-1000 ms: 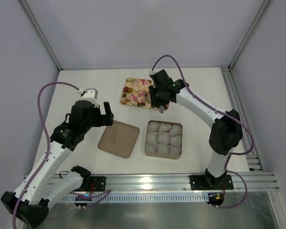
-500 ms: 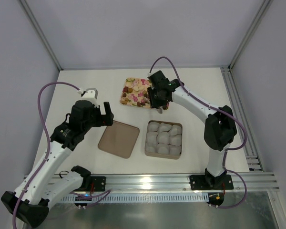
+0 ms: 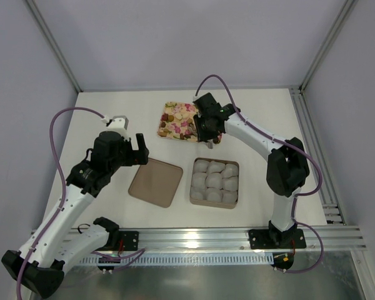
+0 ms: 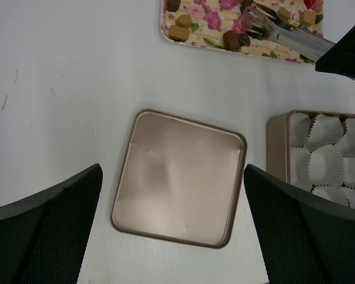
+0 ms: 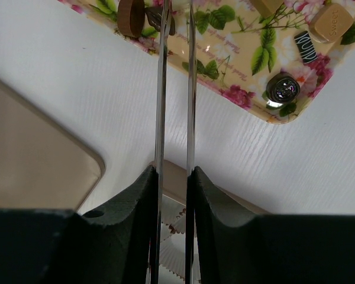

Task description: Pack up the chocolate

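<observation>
Top external view: the white desk (image 3: 112,106) carries everything. The left arm hangs over its left half, and the left gripper (image 3: 137,149) has its fingers spread wide with nothing between them. In the left wrist view it hovers above the square gold lid (image 4: 180,177), which lies flat. Just beside the lid on the right stands the gold tin (image 3: 192,181), filled with white paper cups (image 4: 325,130).

The right gripper (image 3: 207,132) is at the near right corner of the floral tray (image 3: 175,122), its fingers clenched on metal tongs (image 5: 160,89). The blades are nearly closed and point away onto the tray.

All the chocolate (image 4: 178,32) lies scattered on the tray, strung along its long side, and none is in the cups. In the right wrist view a brown oval piece (image 5: 130,18) sits just beside the left blade tip, its long axis roughly in line with the tongs. A dark striped bar (image 5: 306,47) lies lengthways nearly parallel to them. Whether the tips grip anything I cannot tell.
</observation>
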Controlling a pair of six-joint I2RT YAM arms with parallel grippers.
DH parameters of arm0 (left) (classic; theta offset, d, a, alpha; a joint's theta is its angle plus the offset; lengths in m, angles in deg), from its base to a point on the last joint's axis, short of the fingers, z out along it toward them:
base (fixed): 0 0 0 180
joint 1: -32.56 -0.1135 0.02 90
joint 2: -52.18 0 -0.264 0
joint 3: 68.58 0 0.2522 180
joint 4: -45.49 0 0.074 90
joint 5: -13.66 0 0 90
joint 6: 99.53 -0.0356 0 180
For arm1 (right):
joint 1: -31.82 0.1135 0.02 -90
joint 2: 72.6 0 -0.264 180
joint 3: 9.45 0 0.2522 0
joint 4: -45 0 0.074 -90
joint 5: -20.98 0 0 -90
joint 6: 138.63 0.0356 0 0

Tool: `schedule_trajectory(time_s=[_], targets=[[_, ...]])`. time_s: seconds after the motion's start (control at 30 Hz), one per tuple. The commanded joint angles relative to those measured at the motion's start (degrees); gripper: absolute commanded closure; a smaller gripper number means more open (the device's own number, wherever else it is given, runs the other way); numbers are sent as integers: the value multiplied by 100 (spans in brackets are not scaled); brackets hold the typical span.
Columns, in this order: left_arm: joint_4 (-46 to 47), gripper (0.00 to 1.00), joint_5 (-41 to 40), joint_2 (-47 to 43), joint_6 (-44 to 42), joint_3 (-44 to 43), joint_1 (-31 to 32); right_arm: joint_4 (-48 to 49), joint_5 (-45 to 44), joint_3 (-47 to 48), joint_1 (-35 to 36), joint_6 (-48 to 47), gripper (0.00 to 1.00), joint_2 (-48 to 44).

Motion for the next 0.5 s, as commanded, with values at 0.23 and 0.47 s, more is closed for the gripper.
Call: schedule_trajectory(time_s=[0.23,0.47], targets=[[76,0,-92,19,-18,-173,-9,299,-145,-100,-13,113,78,-920],[76,0,-92,19,-9,-164,-9,334,39,-959,-31,271,78,-1947]])
